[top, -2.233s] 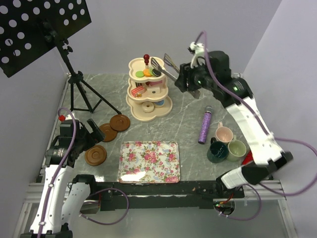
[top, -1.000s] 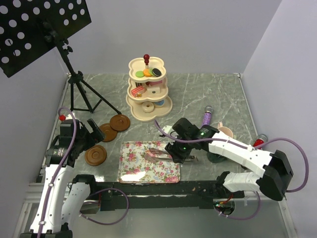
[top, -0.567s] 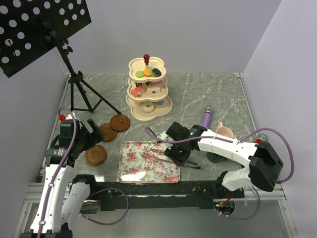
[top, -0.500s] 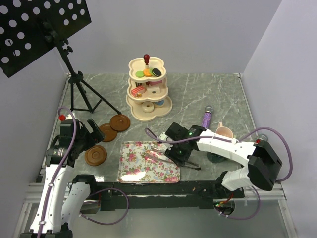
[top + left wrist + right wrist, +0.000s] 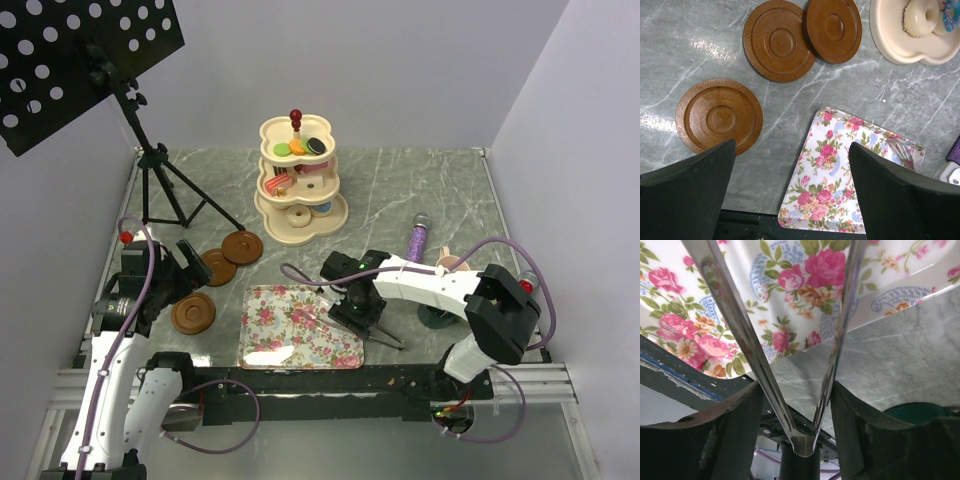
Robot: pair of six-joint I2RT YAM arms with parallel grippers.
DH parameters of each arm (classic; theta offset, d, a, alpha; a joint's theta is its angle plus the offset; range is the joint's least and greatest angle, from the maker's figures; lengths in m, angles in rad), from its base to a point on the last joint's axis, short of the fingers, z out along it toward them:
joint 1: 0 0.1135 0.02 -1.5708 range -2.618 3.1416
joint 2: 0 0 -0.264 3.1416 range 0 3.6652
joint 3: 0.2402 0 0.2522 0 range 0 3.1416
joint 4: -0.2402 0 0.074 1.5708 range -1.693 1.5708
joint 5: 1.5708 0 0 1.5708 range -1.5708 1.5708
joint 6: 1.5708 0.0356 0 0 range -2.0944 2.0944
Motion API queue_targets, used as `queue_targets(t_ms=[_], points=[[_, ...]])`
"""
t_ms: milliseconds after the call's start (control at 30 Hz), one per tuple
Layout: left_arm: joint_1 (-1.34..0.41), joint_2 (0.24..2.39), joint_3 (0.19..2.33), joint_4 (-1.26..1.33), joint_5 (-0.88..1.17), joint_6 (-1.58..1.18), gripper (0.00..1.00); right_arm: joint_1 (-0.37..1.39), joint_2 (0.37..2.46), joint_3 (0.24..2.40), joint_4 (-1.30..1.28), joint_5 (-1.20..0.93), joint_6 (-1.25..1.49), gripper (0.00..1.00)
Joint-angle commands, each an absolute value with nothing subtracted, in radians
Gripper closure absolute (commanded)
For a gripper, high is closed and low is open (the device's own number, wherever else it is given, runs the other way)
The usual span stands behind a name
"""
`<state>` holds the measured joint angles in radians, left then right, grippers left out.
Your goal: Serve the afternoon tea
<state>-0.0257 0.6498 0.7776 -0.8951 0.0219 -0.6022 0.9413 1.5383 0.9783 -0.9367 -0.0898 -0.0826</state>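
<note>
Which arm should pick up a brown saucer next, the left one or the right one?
Left. The open left gripper hovers well above the table near the saucers, while the right gripper is over the floral tray, busy with the tongs.

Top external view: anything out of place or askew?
A purple glittery microphone lies on the grey marble table, foreign to a tea setting. At left, one brown round saucer overlaps a second brown saucer, its edge lying over that one's rim.
</note>
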Motion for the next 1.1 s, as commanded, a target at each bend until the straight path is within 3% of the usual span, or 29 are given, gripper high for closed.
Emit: queue_targets(t_ms=[0,600,800,1067], points=[[-0.023,0.647,0.781,-0.867,0.034,-0.586,0.0,0.951,1.539,1.02,-0.969,-0.057,-0.064,0.37],[-0.023,0.643,0.782,-0.865,0.037,-0.586,0.0,0.96,1.534,1.075,-1.006,-0.032,-0.038,0.19],[-0.023,0.638,0.784,-0.87,0.023,-0.592,0.0,0.956,1.457,1.132,-0.989,-0.044,-0.035,0.13],[-0.023,0.646,0.831,-0.859,0.006,-0.624,0.02,0.887,1.249,1.134,-0.899,-0.057,-0.015,0.12]])
